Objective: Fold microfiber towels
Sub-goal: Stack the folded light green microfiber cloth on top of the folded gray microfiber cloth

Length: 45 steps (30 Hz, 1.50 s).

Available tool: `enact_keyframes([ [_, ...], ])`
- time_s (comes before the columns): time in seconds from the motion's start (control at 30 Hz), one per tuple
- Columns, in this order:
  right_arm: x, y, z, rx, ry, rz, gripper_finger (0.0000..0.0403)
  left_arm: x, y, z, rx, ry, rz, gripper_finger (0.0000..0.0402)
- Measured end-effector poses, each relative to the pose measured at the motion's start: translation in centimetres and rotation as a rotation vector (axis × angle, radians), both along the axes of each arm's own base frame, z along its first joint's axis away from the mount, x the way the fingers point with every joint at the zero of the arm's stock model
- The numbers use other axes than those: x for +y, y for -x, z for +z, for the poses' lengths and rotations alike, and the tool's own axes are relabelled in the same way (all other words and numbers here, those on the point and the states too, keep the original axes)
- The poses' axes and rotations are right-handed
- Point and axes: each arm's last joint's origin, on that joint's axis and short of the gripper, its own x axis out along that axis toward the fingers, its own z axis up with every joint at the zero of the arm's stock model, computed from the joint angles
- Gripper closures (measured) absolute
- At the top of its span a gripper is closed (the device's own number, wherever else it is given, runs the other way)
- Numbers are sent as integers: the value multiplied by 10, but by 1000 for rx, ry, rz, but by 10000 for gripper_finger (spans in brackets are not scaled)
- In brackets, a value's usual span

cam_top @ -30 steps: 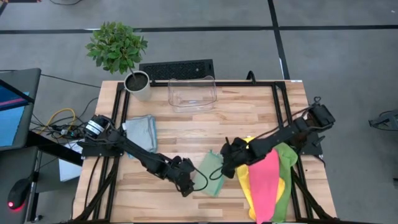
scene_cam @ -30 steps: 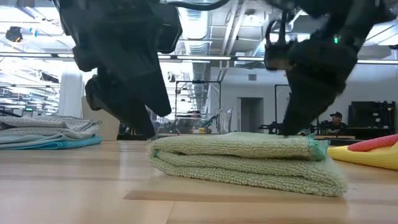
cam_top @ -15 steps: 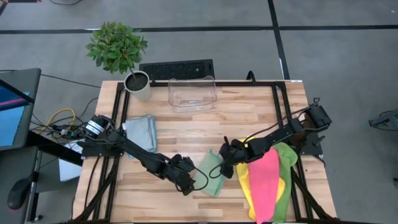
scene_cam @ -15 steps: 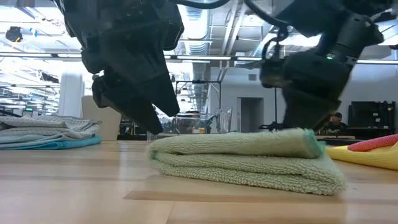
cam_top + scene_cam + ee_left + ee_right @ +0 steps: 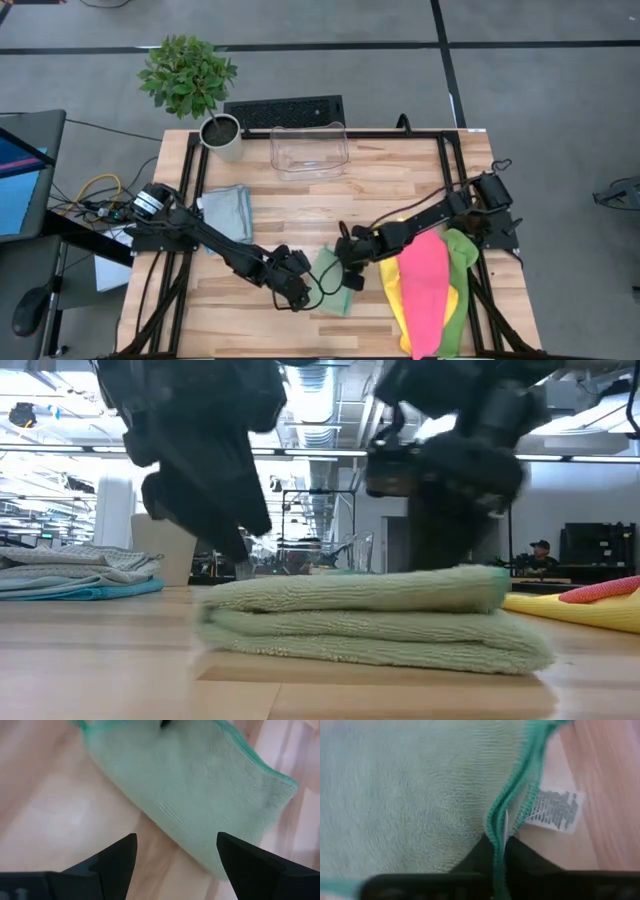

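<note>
pale green towel (image 5: pixel 335 280): folded into a thick pad, lying on the worktop (image 5: pixel 330 205) toward its near edge, between the two end effectors; teal stitching runs along its border, and a small white tag (image 5: pixel 555 809) sticks out at one edge, resting on the wood.
right end effector (image 5: pixel 349 268): at the far right part of the green towel, fingers (image 5: pixel 520 855) pressed together on the teal-stitched edge, the hem pinched between them; in the low view it comes down onto the top layer of the pad.
left end effector (image 5: pixel 296 291): just beside the towel's left edge, low over the wood; its two dark fingers (image 5: pixel 117 857) are spread apart with nothing between them, the towel lying just ahead.
pink towel (image 5: pixel 428 285): spread on top of a yellow towel (image 5: pixel 392 292) and a lime green towel (image 5: pixel 462 250), a loose pile at the right side of the worktop, near the green pad.
folded stack (image 5: pixel 228 213): light blue and grey cloths at the left side of the worktop, well apart from the green towel.
clear bin (image 5: pixel 309 150): at the far edge of the worktop, near the middle.
potted plant (image 5: pixel 190 80): at the far left corner.
keyboard (image 5: pixel 284 111): beyond the far edge, behind the bin.
</note>
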Motion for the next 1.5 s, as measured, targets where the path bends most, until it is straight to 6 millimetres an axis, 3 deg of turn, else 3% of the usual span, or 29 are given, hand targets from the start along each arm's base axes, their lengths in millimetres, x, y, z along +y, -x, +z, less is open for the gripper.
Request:
enact_keyframes([
  [0.07,-3,-9,-2,-20,-12,16,377,1,6,7,4,-27,8,134],
  [0.33,-14,-50,4,-91,94,60,374,2,49,50,11,-128,99,134],
  [0.63,-27,-109,34,-232,194,163,374,1,111,89,-23,-169,240,134],
  [0.9,-39,-163,66,-301,278,241,374,5,155,105,-59,-209,341,134],
  [1.23,-45,-212,97,-443,341,326,374,8,177,111,-57,-217,372,134],
  [1.5,-66,-227,102,-506,412,342,374,11,184,116,-59,-195,379,134],
])
